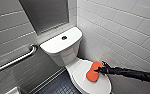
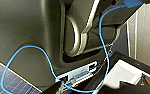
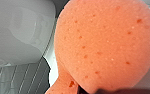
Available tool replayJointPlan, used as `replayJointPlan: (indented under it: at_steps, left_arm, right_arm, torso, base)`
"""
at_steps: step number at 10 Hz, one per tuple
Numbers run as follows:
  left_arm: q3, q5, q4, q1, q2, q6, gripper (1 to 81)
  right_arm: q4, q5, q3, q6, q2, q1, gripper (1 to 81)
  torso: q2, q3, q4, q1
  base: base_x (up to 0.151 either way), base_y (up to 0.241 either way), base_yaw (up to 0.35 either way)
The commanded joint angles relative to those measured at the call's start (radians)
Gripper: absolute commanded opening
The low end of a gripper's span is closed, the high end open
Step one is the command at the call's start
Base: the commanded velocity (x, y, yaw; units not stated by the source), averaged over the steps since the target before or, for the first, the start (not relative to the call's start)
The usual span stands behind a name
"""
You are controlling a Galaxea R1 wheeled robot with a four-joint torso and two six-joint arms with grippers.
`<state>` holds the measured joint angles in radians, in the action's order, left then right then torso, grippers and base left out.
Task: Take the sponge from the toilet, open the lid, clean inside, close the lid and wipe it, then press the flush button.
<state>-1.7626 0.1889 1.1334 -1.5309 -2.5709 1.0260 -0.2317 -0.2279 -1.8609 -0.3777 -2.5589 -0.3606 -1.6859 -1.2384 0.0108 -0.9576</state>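
Toilet [image 1: 66, 53]: white, glossy, set in a corner; boxy tank at back.
Flush btn [image 1: 64, 37]: small dark round spot in middle of tank top.
Lid [image 1: 101, 86]: shut, lying flat over bowl.
Sponge [image 1: 93, 72]: orange-red, rounded, w/ a pinched waist. It lies on the lid, on the half nearer the R wall. R wrist view shows it close up, pores plain, tank behind it.
R gripper [image 1: 101, 70]: black, on a black arm reaching in from the right. Tip is at the sponge's edge, touching it; it's pinching the sponge.
Grab bar [image 1: 18, 58]: metal, on wall left of tank.
Walls [image 1: 121, 27]: white tile.
Panel [image 1: 47, 12]: grey, above tank.
Floor [image 1: 58, 86]: dark tile beside bowl.
Cable [image 2: 101, 37]: blue, looping across robot's dark body in L wrist view.
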Motion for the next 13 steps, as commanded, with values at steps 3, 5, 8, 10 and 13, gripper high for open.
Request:
replayJointPlan:
  at_steps: [3,5,8,10,13]
  left_arm:
    - [0.026,0.041,-0.009,-0.036,0.013,-0.001,81.1]
    - [0.026,0.041,-0.009,-0.039,0.013,-0.001,81.1]
    - [0.026,0.041,-0.007,-0.039,0.012,-0.001,81.1]
    - [0.025,0.041,-0.003,-0.039,0.006,-0.001,81.1]
    - [0.025,0.041,0.005,-0.039,0.000,-0.001,81.1]
  right_arm:
    - [-0.026,-0.019,-0.081,-0.018,-0.069,0.140,1.0]
    - [-0.026,-0.001,-0.148,-0.020,-0.111,0.136,1.0]
    - [-0.026,0.059,-0.227,-0.121,-0.114,0.108,1.0]
    - [-0.024,0.094,-0.131,-0.121,-0.038,0.065,1.0]
    - [-0.023,0.159,0.041,-0.121,0.131,0.004,1.0]
  torso:
    - [-0.009,-0.086,0.000,-0.008]
    - [-0.015,-0.047,0.000,-0.011]
    - [-0.015,-0.058,0.000,-0.012]
    - [-0.015,-0.058,0.000,-0.012]
    - [-0.015,-0.058,0.000,-0.012]
  base:
    - [0.000,0.000,0.000]
    - [0.000,0.000,0.000]
    - [0.000,0.000,0.000]
    - [0.000,0.000,0.000]
    - [0.000,0.000,0.000]
